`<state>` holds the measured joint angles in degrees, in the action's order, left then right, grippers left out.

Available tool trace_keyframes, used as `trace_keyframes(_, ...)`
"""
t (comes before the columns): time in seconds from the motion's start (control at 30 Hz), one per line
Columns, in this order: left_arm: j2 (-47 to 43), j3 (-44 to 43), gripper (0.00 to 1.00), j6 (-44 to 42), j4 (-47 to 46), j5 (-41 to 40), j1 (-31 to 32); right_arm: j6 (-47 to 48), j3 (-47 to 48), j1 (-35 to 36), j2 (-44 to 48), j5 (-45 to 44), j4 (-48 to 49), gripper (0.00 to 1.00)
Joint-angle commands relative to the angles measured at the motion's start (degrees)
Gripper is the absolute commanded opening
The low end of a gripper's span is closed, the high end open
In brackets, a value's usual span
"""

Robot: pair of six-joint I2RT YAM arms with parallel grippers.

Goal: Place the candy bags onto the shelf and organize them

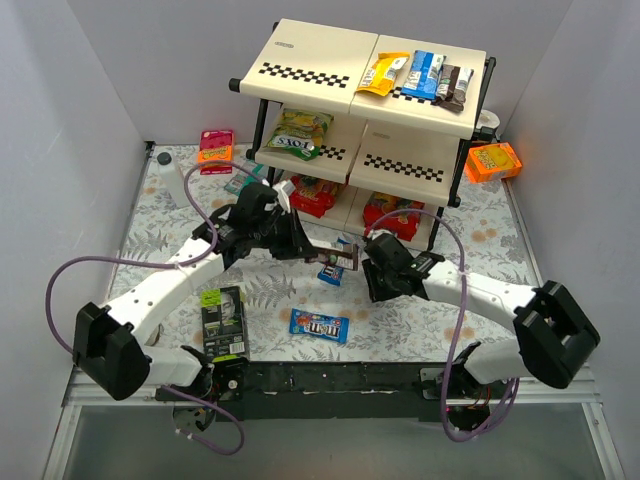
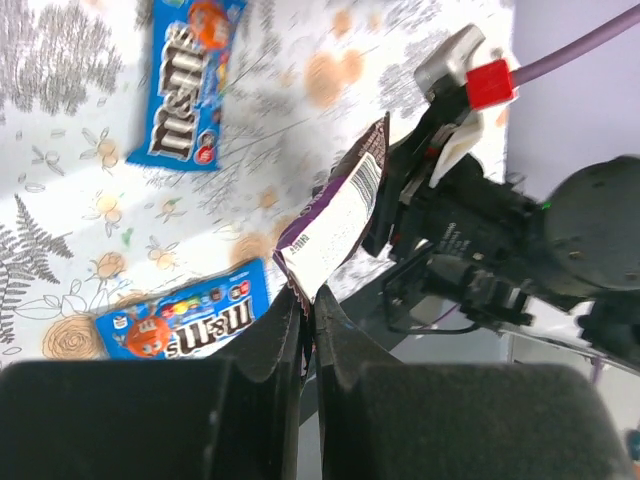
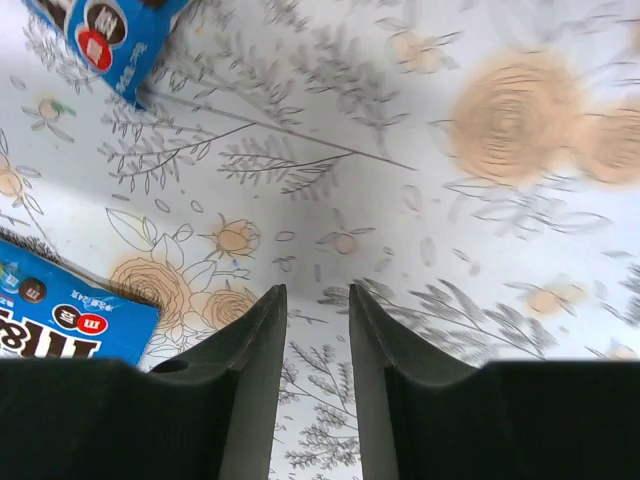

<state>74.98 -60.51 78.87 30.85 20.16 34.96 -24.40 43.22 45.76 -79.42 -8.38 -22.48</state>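
Mid-tier on the shelf (image 1: 310,50) lies a Fox's bag (image 1: 299,133). A blue M&M's packet (image 1: 319,325) lies flat on the table. A dark, perhaps purple bar (image 2: 335,215) hangs above it.

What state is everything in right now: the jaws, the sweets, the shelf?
Left jaws: shut on brown bar.
Right jaws: open, empty.
Near M&M's bag: flat on table.
Fox's bag: lying on middle tier.
Shelf: upright, partly stocked.

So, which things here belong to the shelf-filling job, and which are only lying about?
For the job:
shelf
dark brown bar in the left hand
blue M&M's bags
Fox's bag

Lying about:
orange box
black-and-green carton
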Motion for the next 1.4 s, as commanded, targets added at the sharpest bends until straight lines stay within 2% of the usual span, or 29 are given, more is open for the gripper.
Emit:
trace_keyframes(0.0,-4.1,-11.5,0.00,-2.7,10.1,-3.7,-0.4,-4.0,1.3,-0.1,7.1,-10.1,-5.8,0.42)
trace_keyframes(0.1,-5.2,-18.6,0.00,-2.6,14.0,-6.5,-0.5,-7.1,0.8,-0.4,11.6,-13.0,-6.9,0.46)
trace_keyframes(0.27,-5.5,-30.2,0.00,-0.5,16.6,-11.5,-0.5,-9.1,-0.6,-0.9,16.5,-13.0,-6.3,0.56)
trace_keyframes(0.4,-2.7,-43.2,0.00,3.0,20.2,-15.8,-0.6,-9.0,-0.3,-1.0,17.1,-12.6,-6.8,0.56)
trace_keyframes(0.47,0.9,-52.4,0.00,4.5,22.5,-19.1,-0.7,-8.8,0.0,-1.1,17.1,-12.6,-6.9,0.56)
trace_keyframes(0.57,5.5,-60.8,0.00,6.1,24.8,-23.7,-0.9,-8.4,0.4,-1.3,17.2,-13.0,-6.7,0.55)
trace_keyframes(0.9,11.1,-60.4,0.00,11.2,5.1,-40.1,-3.7,-8.5,-1.9,-1.6,18.0,-13.6,-5.4,0.55)
trace_keyframes(0.97,12.8,-61.7,0.00,12.2,3.6,-39.9,-6.6,-8.6,-2.6,-1.7,18.8,-13.6,-5.0,0.55)
trace_keyframes(1.13,18.4,-64.1,0.00,13.9,-1.9,-33.7,-13.8,-8.4,-4.2,-2.2,20.0,-13.9,-4.2,0.55)
trace_keyframes(1.37,24.6,-67.0,0.00,15.8,-9.0,-27.0,-19.0,-7.5,-4.5,-2.4,19.6,-13.9,-3.7,0.55)
